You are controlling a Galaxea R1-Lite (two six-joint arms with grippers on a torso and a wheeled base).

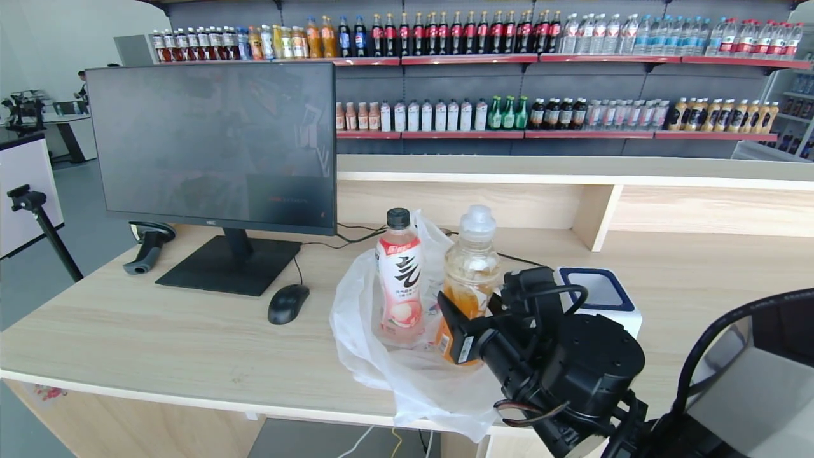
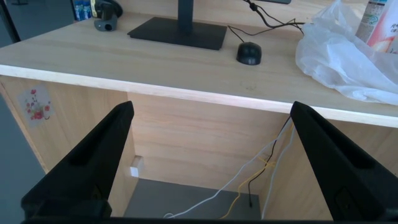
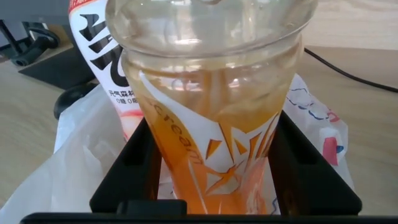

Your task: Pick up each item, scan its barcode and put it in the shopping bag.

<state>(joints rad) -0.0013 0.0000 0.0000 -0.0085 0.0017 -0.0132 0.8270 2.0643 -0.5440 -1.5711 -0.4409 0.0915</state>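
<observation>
A clear bottle with an orange label [image 1: 469, 273] stands upright inside the white plastic shopping bag [image 1: 381, 356] on the counter. My right gripper [image 1: 467, 331] is shut on its lower half, one finger on each side of the label [image 3: 211, 124]. Beside it in the bag stands a pink-and-white bottle with a black cap [image 1: 400, 280] [image 3: 102, 56]. My left gripper [image 2: 211, 112] is open with nothing in it, held just in front of the counter's edge. From there the bag [image 2: 342, 56] lies on the counter ahead, to the right.
A white box scanner with a blue-rimmed top [image 1: 601, 296] sits just behind my right arm. A monitor [image 1: 216, 146], a mouse [image 1: 287, 303] and a handheld scanner [image 1: 147, 245] stand on the counter's left. Cables hang under the counter [image 2: 249, 180]. Drink shelves line the back wall.
</observation>
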